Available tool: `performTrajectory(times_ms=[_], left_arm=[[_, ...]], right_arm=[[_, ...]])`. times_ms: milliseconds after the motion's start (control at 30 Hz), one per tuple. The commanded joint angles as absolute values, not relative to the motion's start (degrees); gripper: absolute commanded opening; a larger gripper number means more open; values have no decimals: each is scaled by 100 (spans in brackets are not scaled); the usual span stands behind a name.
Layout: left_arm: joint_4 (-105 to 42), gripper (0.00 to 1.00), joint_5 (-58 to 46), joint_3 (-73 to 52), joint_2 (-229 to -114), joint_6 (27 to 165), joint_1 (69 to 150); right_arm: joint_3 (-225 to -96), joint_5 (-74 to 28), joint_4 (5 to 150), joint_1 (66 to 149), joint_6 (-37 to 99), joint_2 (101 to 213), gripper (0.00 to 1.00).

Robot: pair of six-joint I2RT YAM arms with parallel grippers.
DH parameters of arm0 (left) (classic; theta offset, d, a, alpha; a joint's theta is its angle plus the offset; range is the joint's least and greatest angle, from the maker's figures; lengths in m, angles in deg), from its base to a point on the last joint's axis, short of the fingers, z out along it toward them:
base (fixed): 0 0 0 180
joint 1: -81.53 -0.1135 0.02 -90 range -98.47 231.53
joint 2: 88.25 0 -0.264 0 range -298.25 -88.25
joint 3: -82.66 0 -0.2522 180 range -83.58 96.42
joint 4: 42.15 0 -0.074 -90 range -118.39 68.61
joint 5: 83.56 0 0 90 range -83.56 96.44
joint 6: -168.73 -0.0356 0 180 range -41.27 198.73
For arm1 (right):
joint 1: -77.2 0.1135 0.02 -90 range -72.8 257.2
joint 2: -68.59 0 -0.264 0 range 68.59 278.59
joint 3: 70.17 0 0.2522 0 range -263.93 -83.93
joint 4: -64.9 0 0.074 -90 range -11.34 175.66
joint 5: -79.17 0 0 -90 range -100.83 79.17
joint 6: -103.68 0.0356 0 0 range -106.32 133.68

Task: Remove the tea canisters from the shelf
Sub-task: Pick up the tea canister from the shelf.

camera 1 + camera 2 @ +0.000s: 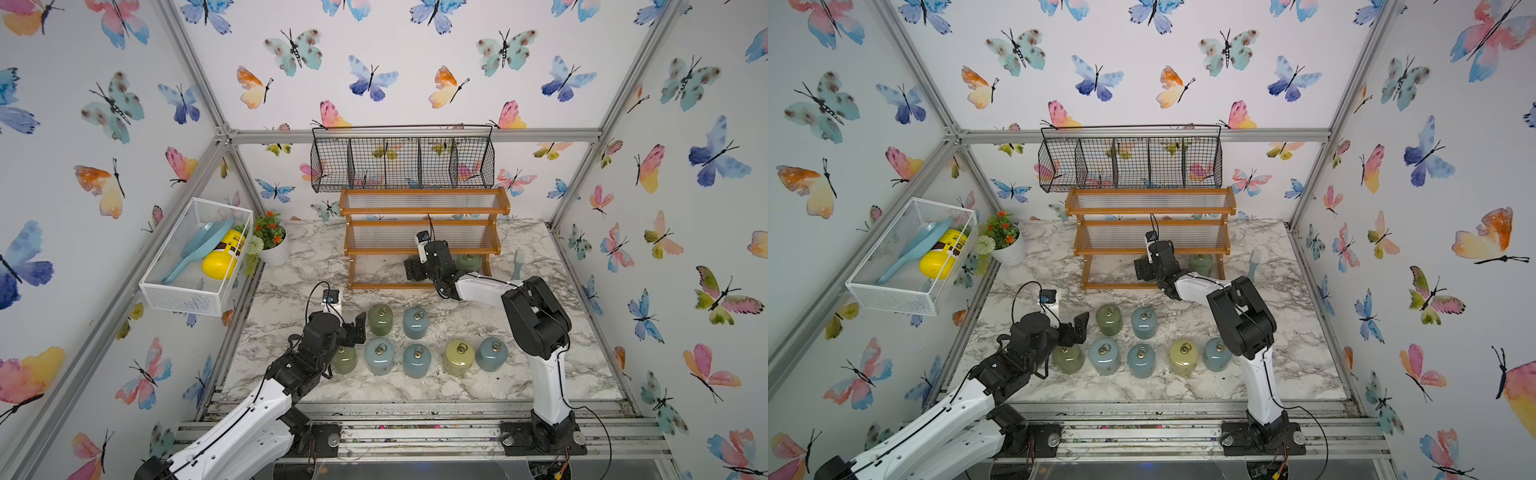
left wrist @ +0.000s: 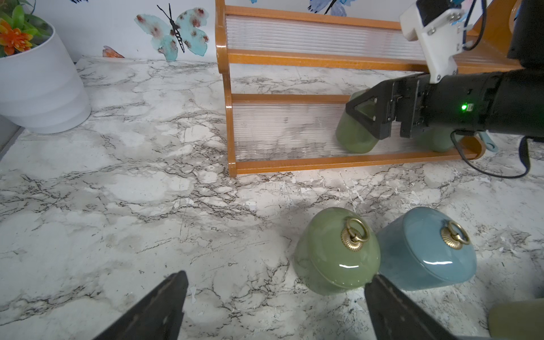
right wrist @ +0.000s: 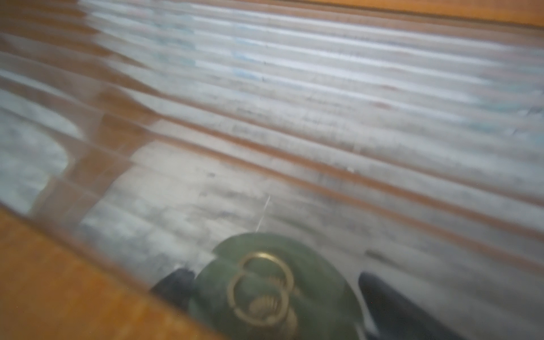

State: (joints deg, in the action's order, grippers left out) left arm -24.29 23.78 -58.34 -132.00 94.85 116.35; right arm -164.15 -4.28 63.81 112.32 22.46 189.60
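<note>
Both top views show seven tea canisters off the shelf; left gripper apart, right gripper unclear.

Right gripper sat inside the shelf bottom tier. The middle-tier panel was close above it and the front rail below. A green canister filled nearly all the gap between its fingers. A second green canister stood just beside its wrist, blocking that side. The tier ahead of its fingertips was bare.

Left gripper jaws were wide apart, and the marble table ahead was free beyond two canisters up to the shelf. A front green canister sat just beside one finger, with a blue canister past it.
</note>
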Motion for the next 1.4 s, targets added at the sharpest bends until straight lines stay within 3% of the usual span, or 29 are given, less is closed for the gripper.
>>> performTrajectory(times_ms=[0,600,1367], left_arm=[[-2382,99,2550,-5853,-13118,9534,11602],[-2390,98,2516,-5837,-13144,9578,11603],[-2591,98,2343,-5805,-13468,9586,11594]], right_arm=[[-16435,-798,6328,11193,2077,19185,87],[-15875,-932,6312,11201,1900,18084,78],[-14108,-907,6900,11201,2054,16262,76]])
